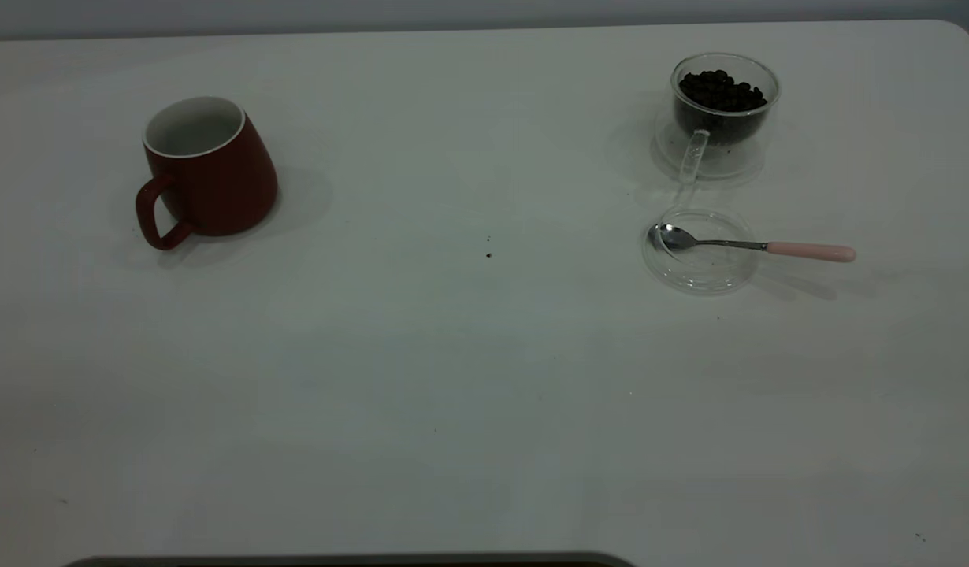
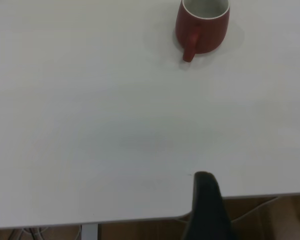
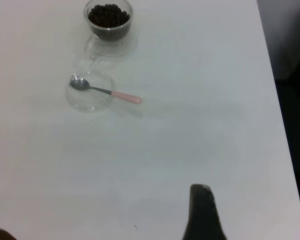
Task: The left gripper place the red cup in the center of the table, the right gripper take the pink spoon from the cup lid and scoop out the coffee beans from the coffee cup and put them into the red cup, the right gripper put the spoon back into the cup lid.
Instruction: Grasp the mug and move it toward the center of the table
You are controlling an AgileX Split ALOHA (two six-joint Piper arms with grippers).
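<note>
The red cup (image 1: 209, 169) stands upright on the table (image 1: 484, 378) at the far left, its handle toward the near side; it also shows in the left wrist view (image 2: 202, 27). At the far right stands the coffee cup (image 1: 721, 118) with coffee beans (image 1: 721, 89) heaped inside. Just in front of it lies the cup lid (image 1: 705, 274), and the pink spoon (image 1: 807, 251) rests with its bowl in the lid and its handle pointing right. My left gripper (image 2: 206, 200) hangs over the near table edge, far from the red cup. My right gripper (image 3: 202, 210) hovers well short of the spoon (image 3: 125, 96).
A few dark specks (image 1: 488, 254) dot the table's middle. A dark strip (image 1: 350, 561) runs along the near edge. The table's right edge (image 3: 272, 100) drops off to dark floor. Wide bare tabletop lies between the red cup and the coffee cup (image 3: 108, 22).
</note>
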